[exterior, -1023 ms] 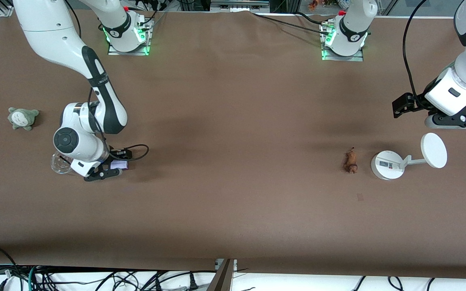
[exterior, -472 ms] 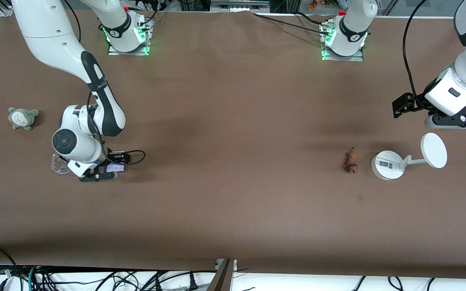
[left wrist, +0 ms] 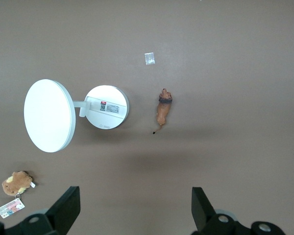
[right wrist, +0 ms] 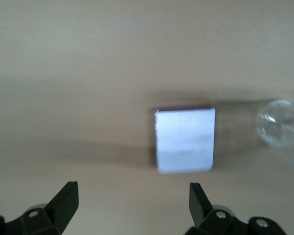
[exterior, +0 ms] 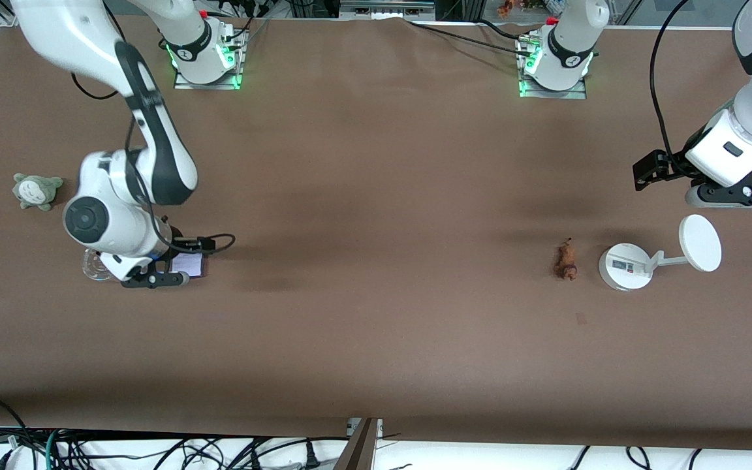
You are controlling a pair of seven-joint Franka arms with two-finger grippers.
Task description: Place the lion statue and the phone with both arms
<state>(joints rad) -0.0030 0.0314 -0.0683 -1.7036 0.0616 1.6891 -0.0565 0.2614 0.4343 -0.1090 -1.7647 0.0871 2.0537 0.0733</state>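
Table (exterior: 376, 339): brown cover; the strip nearest the front camera carried nothing that the views showed.

Lion (exterior: 566, 260): lay on its side on the table toward the left arm's end, just beside the stand's round base and apart from it. In the left wrist view the lion (left wrist: 162, 108) showed its darker mane end and thin tail, with nothing gripping it. Judged not yet handled.

Stand (exterior: 625, 266): white, with a round base and a disc on a short arm, beside the lion and toward the left arm's end.

Phone (exterior: 188, 264): lay flat on the table toward the right arm's end, partly covered by the arm in the front view. The right wrist view gave the phone (right wrist: 185, 140) whole, pale face up, free of the fingers.

Clear dish (exterior: 94, 266): beside the phone, toward the table's end, partly under the arm.

Right gripper (exterior: 154, 279): low over the table at the phone; fingers spread wide and holding nothing. Right gripper (right wrist: 132, 205) framed the phone from above.

Plush (exterior: 36, 190): grey-green, farther from the camera than the phone, near the table's end.

Left gripper (exterior: 738, 194): waited over the table above the stand's disc; fingers spread, empty. Left gripper (left wrist: 132, 208) looked down on lion and stand.

Progress, as a judgement: neither item was held, and the frames marked no goal. Only the lion's placement seemingly remained, the phone having just been set down.
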